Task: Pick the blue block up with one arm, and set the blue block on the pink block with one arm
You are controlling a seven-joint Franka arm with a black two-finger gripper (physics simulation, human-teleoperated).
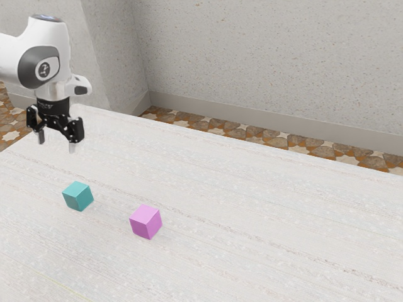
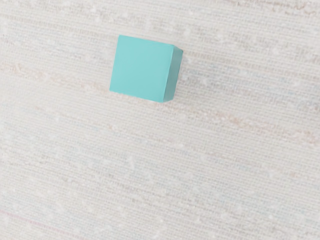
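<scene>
A teal-blue block lies on the pale table, toward the exterior view's left. The pink block rests a short way to its right and slightly nearer the front, apart from it. My gripper hangs well above the table, up and a little left of the blue block, open with nothing between its fingers. In the wrist view the blue block lies on the table below the hand, seen from above.
The white, faintly grained table stretches wide to the exterior view's right. Behind its far edge are a patterned tile floor and a speckled wall.
</scene>
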